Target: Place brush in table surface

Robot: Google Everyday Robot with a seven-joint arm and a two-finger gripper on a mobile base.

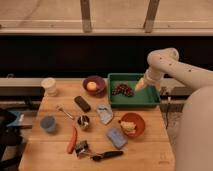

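The brush (106, 155) lies flat on the table surface (146, 150) near its front edge, with its black handle pointing right and its pale greyish head toward the left beside the carrot (72, 140). My gripper (140, 86) is at the end of the white arm, over the right part of the green tray (149, 100), far from the brush and to its upper right. Nothing shows in the gripper.
The tray holds dark grapes (122, 90). Also on the table are a white cup (49, 86), a purple bowl (93, 85), a black block (82, 103), a metal cup (82, 121), a grey cloth (105, 114), an orange bowl (131, 124), a blue sponge (116, 137) and a blue cup (48, 123).
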